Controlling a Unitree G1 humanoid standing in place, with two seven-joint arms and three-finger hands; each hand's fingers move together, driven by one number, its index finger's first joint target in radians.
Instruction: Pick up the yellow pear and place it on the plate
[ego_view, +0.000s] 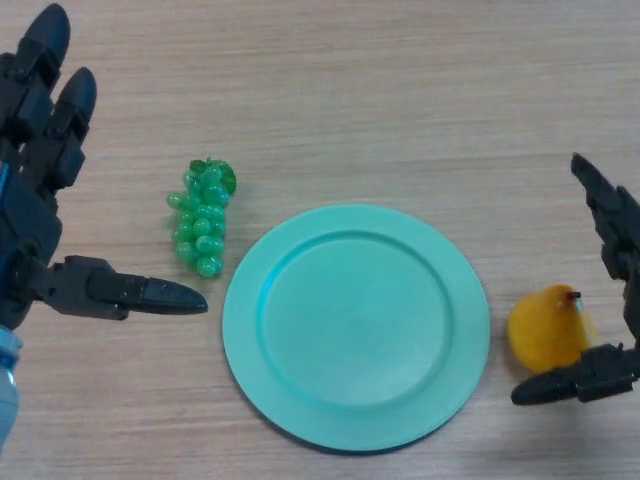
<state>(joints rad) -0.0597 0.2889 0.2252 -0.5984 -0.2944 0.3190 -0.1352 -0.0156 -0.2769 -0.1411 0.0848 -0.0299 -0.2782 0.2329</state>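
The right hand (612, 300) brackets the yellow pear (547, 327), seemingly not yet clenched; next, close, then lift left onto the plate (300, 400).

green grapes (201, 217) on a wooden table (380, 90)

the bunch of small green grapes lies on the left part of the light wooden table, its leafy top at the far end, and the round berries run toward the near side.
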